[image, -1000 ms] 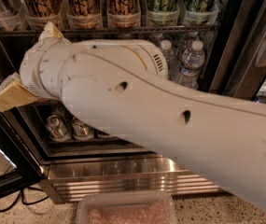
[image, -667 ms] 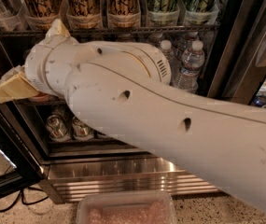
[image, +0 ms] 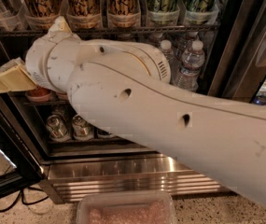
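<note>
Where the arm [image: 170,125] enters the fridge [image: 123,174], gripper [image: 7,80] above cans [image: 69,127], its jaws are wide open

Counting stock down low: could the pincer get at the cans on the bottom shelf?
Probably yes: the pincer sits left, at the open fridge front, just above the cans; the door is swung aside but the middle shelf shows between them.

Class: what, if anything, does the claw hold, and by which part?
It cannot be told: the claw hangs open at the left, before the fridge shelves.
</note>
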Controlling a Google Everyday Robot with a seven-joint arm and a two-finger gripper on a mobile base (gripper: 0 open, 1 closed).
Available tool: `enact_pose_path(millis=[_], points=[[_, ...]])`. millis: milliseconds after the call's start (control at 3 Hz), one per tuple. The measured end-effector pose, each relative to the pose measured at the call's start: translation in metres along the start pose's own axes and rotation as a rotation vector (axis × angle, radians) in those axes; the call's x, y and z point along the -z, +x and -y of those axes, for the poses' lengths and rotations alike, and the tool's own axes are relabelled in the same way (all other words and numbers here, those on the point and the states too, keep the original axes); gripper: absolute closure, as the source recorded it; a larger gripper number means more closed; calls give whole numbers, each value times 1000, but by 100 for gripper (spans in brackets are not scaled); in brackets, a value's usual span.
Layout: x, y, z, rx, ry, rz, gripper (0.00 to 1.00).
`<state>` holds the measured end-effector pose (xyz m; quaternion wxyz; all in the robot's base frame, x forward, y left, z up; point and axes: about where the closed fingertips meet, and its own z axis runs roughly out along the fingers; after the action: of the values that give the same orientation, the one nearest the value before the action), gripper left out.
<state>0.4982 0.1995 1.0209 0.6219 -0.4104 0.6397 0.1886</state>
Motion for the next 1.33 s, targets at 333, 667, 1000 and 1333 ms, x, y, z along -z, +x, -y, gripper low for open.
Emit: enact_pose_path(millis=[333, 667, 1000, 1333], points=[[2, 2, -3, 9, 10, 14, 0], [-4, 10, -4, 12, 13, 39, 0], [-18, 15, -6, 25, -2, 51, 0], [-28, 14, -2, 33, 2, 62, 0]])
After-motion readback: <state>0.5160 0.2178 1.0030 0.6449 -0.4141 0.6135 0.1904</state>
